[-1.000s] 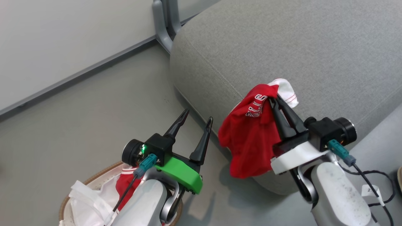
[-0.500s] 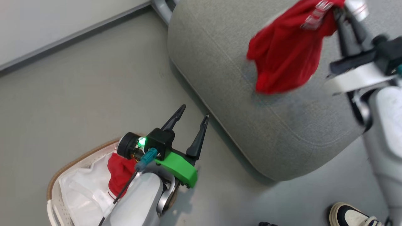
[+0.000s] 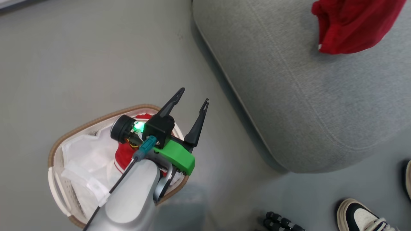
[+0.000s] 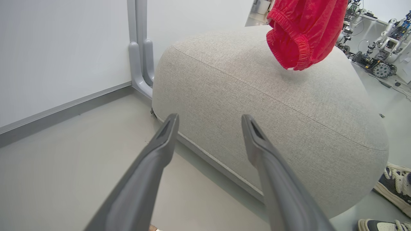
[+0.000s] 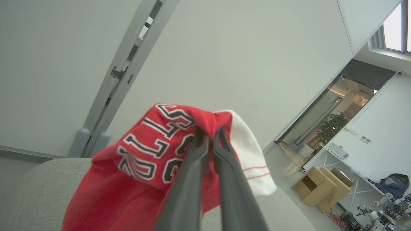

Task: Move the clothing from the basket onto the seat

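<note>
A red garment [image 3: 353, 25] with white print hangs above the grey seat [image 3: 305, 96]; my right gripper [image 5: 210, 133] is shut on its bunched top, and its red folds [image 5: 135, 173] drape below the fingers. From the left wrist view the same clothing [image 4: 301, 32] dangles over the seat [image 4: 273, 106]. My left gripper [image 3: 192, 98] stands open and holds nothing, above the basket [image 3: 54, 150] on the floor. In the basket lie more red clothing [image 3: 123, 157] and white clothing [image 3: 83, 160], partly hidden by my left arm.
A person's shoe [image 3: 359, 216] stands on the floor at the lower right, with a small black wheeled part [image 3: 282, 221] beside it. A grey post [image 4: 139, 48] stands against the white wall behind the seat. Bare floor lies between basket and seat.
The head camera has tipped down and swung, so the basket shows more fully. My right gripper has carried the red garment up and farther over the seat. The left gripper stays open.
</note>
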### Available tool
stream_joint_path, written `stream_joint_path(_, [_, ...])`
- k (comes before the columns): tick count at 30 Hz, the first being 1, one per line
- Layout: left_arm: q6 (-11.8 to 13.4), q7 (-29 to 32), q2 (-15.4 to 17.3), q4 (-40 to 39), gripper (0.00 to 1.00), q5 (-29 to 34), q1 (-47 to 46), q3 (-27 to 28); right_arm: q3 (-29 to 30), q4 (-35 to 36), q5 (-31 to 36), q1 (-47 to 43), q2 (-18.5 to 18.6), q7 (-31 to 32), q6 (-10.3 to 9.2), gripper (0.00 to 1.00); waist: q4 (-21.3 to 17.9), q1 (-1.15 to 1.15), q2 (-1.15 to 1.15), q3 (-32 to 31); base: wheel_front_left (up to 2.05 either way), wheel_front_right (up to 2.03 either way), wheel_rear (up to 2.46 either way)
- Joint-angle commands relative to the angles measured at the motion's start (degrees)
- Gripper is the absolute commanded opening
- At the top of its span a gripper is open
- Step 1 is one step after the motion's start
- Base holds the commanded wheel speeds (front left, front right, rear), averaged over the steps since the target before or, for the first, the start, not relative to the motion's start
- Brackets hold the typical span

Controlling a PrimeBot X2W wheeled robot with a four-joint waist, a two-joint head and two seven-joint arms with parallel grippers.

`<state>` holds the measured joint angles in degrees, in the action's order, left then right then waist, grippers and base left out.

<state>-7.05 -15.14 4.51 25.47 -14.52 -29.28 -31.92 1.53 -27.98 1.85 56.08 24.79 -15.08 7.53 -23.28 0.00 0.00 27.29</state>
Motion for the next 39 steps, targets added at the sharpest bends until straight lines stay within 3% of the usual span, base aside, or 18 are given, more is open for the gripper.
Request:
stream_joint_path(1, [-0.1,0.0,0.7,-0.2,1.00,0.3,-1.4,0.2,1.4,-1.4,1.0,1.6,0.8,-0.1,-0.08,0.00,4.0,0.00,0.00,4.5,0.00,0.00,0.00])
stream_joint_path(6, [-0.2,0.0,1.2,-0.2,1.00,0.6,-2.6,0.9,7.6,-7.5,4.2,4.1,1.7,-0.1,-0.08,0.00,5.9,0.00,0.00,7.6,0.00,0.00,0.00])
stream_joint_path(20, [-0.4,0.0,0.4,-0.3,1.00,0.4,-2.0,1.7,18.8,-21.9,11.6,-1.9,-2.9,-0.1,-0.08,0.00,8.6,0.00,0.00,9.2,0.00,0.00,0.00])
stream_joint_path(30, [-0.4,0.0,0.3,0.5,1.00,-0.3,0.2,2.8,23.6,-24.0,13.5,-8.6,-6.1,-0.1,-0.08,0.00,8.2,0.00,0.00,6.0,0.00,0.00,0.00])
stream_joint_path(31, [-0.4,0.0,0.3,0.5,1.00,-0.3,0.4,2.9,23.7,-23.7,12.9,-8.9,-6.5,-0.1,-0.08,0.19,8.2,0.00,0.00,5.6,0.00,0.00,0.00])
stream_joint_path(32, [-0.5,0.0,0.3,0.5,1.00,-0.4,0.6,3.0,23.8,-23.2,12.5,-9.7,-6.8,-0.1,-0.08,0.80,8.2,0.00,0.00,5.0,0.00,0.00,0.00])
stream_joint_path(33, [-0.5,0.0,0.4,0.5,1.00,-0.4,0.8,3.3,24.0,-22.4,12.0,-10.3,-6.8,-0.1,-0.08,1.00,8.2,0.00,0.00,4.6,0.00,0.00,0.00])
stream_joint_path(39, [-0.2,0.0,0.5,0.4,1.00,-0.2,3.1,5.9,22.2,-15.6,9.5,-15.1,-8.4,-0.1,-0.07,1.00,8.6,0.00,0.00,0.4,0.00,0.00,0.00])
